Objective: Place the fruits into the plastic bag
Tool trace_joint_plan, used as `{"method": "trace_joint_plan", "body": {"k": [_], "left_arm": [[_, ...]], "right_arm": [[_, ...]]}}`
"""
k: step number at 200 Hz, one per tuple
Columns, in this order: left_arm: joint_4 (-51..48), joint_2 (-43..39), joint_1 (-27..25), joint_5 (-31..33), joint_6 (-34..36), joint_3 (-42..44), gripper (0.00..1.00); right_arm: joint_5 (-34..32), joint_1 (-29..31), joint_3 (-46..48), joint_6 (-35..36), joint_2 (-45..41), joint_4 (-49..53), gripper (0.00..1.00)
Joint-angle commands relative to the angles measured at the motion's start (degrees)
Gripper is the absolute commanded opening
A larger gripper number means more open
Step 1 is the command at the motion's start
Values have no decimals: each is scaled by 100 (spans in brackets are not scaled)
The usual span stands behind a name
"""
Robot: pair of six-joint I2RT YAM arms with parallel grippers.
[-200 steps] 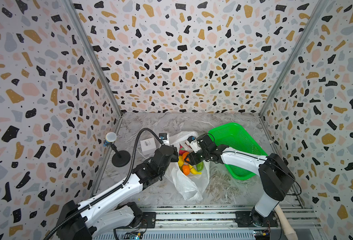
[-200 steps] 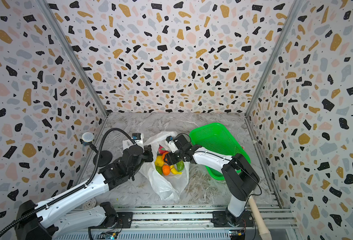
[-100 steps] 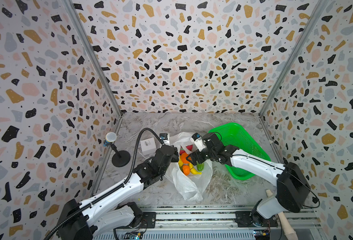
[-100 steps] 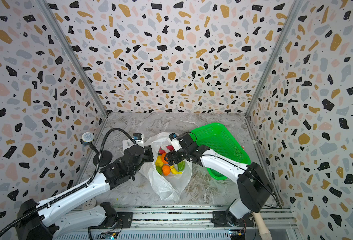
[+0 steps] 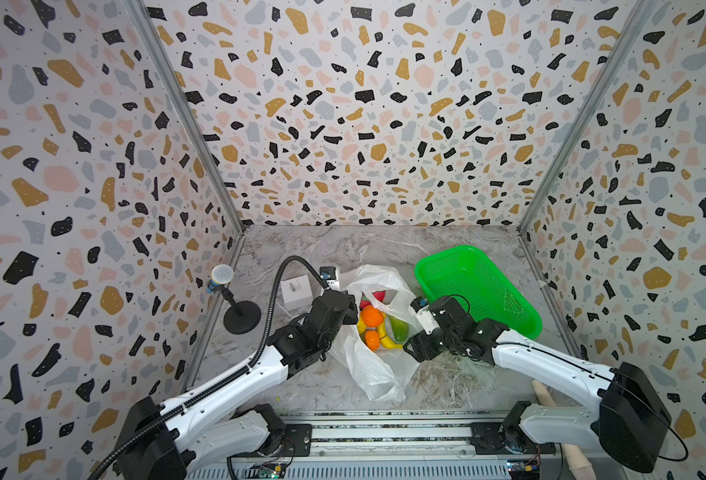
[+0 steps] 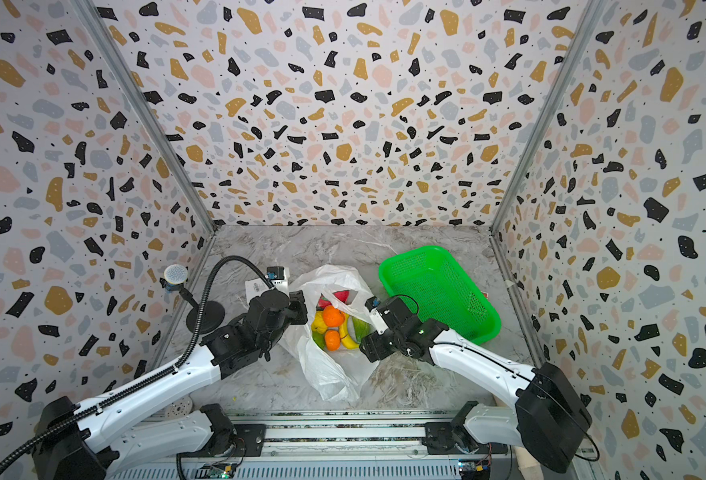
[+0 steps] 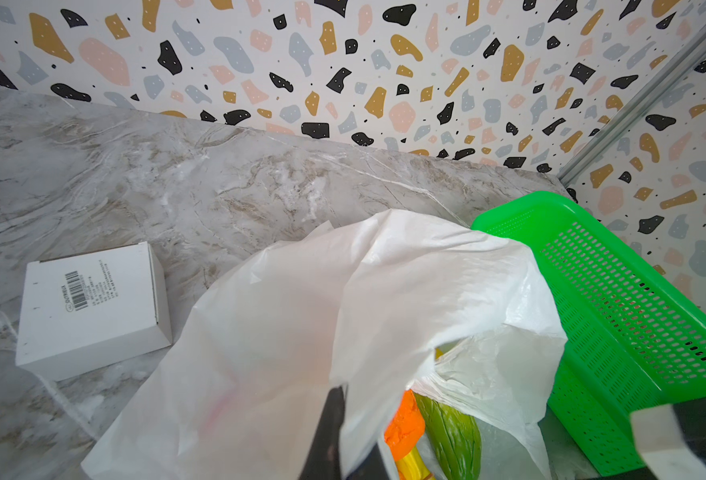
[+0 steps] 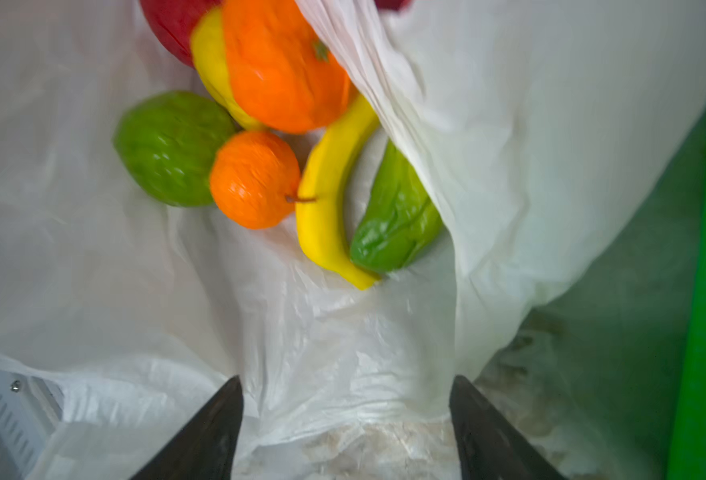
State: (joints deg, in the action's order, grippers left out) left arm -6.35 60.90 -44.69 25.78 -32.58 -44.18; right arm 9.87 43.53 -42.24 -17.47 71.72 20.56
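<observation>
As the right gripper (image 8: 345, 380) draws back empty, jaws apart, the plastic bag (image 8: 301, 332) lies just ahead of it, the fruits (image 8: 255, 180) heaped deeper inside; beyond them the left gripper (image 5: 351, 311) stays clamped on the bag's rim. With the green tray (image 5: 476, 286) alongside bare, loading looks complete.

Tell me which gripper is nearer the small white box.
Left. The left gripper, pinching the rim of the plastic bag, sits just beside the white box; the right gripper hangs open on the bag's far side.
</observation>
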Motion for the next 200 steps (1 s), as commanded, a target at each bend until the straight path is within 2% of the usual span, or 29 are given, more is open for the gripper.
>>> {"method": "trace_joint_plan", "body": {"k": [1,41,90,107,115,128,167,200], "left_arm": [[126,52,32,-17,78,-143,0],[135,45,32,-31,73,-126,0],[147,-42,28,-24,26,-64,0],[143,-74,31,-10,32,-38,0],[136,-72,26,-12,32,-38,0],[125,-65,28,-10,42,-38,0],[108,-37,30,-14,68,-77,0],[29,-25,32,41,256,-210,0]], "right_arm": [[-198,-160,44,-228,52,276,72],[119,-542,75,-149,565,112,71],[174,-546,-169,223,1278,-44,67],[300,-532,-231,323,1424,-145,58],[360,-534,-255,356,1464,-191,49],[514,-542,-309,411,1502,-251,41],[1149,-611,-598,372,1470,-475,0],[1588,-794,-1029,152,1053,-418,0]]}}
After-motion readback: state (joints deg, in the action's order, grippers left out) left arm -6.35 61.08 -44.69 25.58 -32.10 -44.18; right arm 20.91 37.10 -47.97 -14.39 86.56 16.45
